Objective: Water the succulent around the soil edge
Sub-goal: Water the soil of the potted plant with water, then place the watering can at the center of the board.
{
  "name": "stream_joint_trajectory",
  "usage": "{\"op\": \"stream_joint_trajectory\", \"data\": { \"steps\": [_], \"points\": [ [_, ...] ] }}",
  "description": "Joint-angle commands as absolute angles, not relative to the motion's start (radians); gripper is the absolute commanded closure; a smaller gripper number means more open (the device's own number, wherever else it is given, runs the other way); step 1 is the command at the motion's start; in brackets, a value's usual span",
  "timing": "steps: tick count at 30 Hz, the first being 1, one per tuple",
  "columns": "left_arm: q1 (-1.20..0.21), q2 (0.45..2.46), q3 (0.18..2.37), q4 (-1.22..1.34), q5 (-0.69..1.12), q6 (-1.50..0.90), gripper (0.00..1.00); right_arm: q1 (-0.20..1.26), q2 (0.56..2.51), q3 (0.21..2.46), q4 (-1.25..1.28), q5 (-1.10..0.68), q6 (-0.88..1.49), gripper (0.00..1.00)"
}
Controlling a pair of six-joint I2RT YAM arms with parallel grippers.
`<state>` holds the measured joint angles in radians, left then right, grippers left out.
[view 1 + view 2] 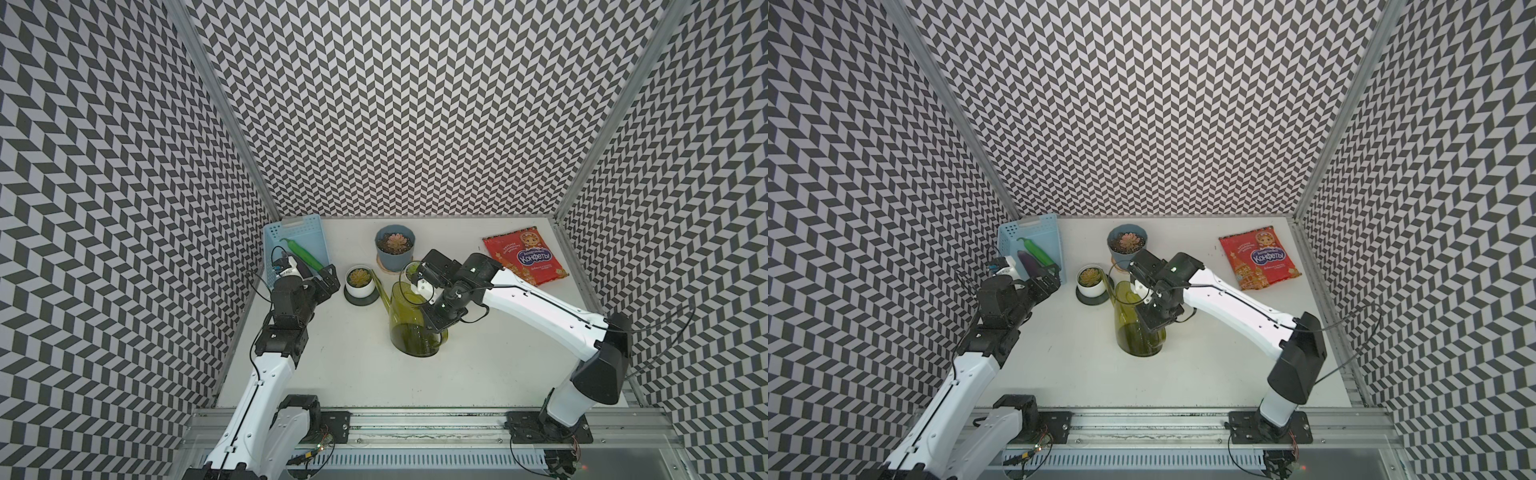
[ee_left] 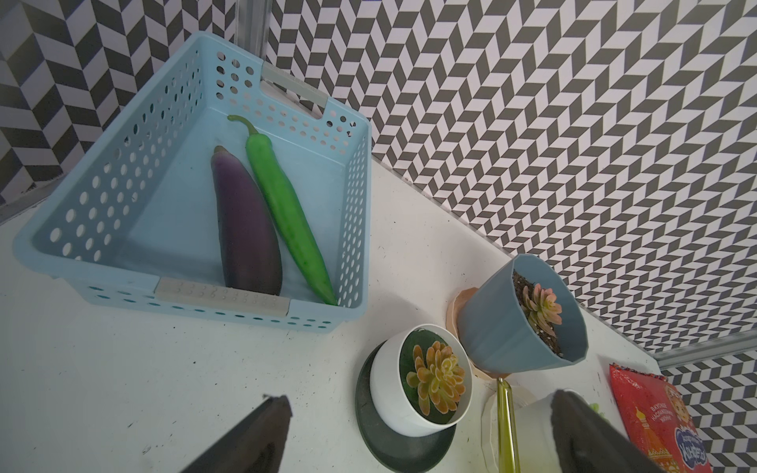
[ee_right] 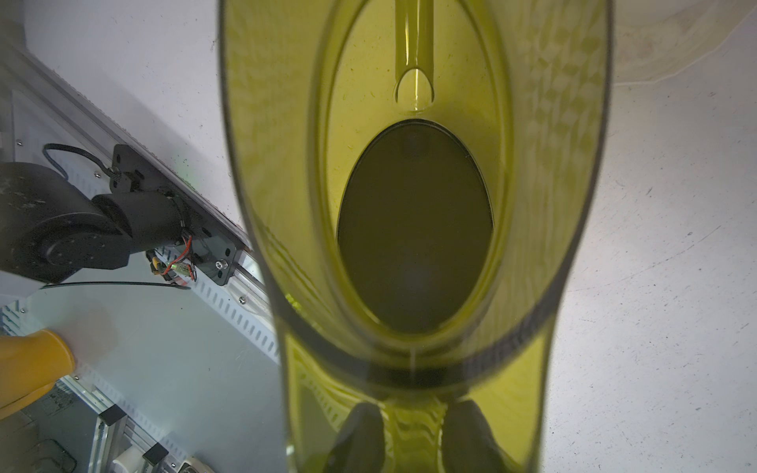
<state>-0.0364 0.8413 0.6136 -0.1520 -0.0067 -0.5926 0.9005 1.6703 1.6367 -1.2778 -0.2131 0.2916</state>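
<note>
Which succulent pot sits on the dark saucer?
The white pot with the yellow-orange succulent; the blue pot stands on a tan coaster instead.

A blue basket [image 1: 313, 239] sits well apart from the watering can [image 1: 409, 320], off past its spout, in the back corner of the white table [image 1: 353, 365]. In the basket a purple eggplant [image 2: 245, 229] and a long green pepper [image 2: 286, 221] lie right next to each other. A red candy bag [image 1: 524, 255] lies flat on the other side of the can, farther back. The walls [image 1: 395, 104] have black and white zigzags.
</note>
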Motion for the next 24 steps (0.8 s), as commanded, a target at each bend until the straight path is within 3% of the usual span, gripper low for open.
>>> {"op": "stream_joint_trajectory", "data": {
  "steps": [1, 11, 24],
  "points": [
    [-0.034, 0.83, 0.638, -0.159, -0.023, -0.577, 0.0, 0.899, 1.603, 1.638, -1.208, -0.213, 0.283, 1.0],
    [-0.034, 0.83, 0.637, -0.158, -0.023, -0.578, 0.0, 0.899, 1.496, 1.624, -1.151, -0.176, 0.282, 1.0],
    [-0.034, 0.824, 0.642, -0.164, -0.03, -0.576, 0.0, 0.876, 1.354, 1.66, -1.118, 0.064, 0.338, 1.0]
  ]
}}
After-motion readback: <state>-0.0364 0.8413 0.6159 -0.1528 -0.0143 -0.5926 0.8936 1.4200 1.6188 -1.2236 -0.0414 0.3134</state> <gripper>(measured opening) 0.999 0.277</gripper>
